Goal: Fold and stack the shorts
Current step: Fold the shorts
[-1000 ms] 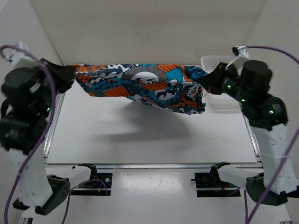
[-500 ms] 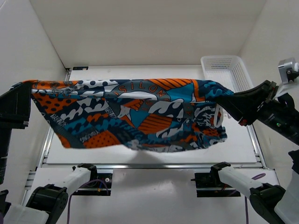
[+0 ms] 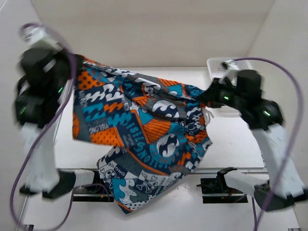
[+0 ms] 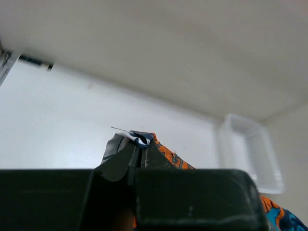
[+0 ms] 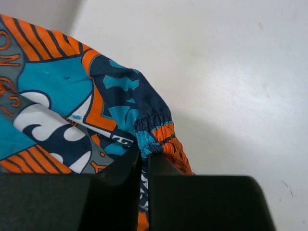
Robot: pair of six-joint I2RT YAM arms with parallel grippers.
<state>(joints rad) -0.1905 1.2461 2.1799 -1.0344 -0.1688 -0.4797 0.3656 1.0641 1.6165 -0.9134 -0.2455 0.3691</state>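
Observation:
The shorts (image 3: 149, 130), printed in orange, teal, grey, white and black with skulls, hang in the air between my two grippers, spread wide and drooping past the table's near edge. My left gripper (image 3: 77, 62) is shut on one corner at the upper left; a pinched tip of cloth (image 4: 139, 138) shows between its jaws. My right gripper (image 3: 204, 96) is shut on the gathered waistband edge (image 5: 154, 132) at the right. The shorts (image 5: 57, 96) fill the left of the right wrist view.
A white slatted basket (image 3: 219, 65) stands at the table's back right, partly behind my right arm; it also shows in the left wrist view (image 4: 250, 154). White walls close in the table (image 3: 144, 74) on three sides.
Both arms have swung the shorts: the left corner moved toward the back, the right gripper moved inward, and the cloth now hangs slanted with its lower part past the near edge.

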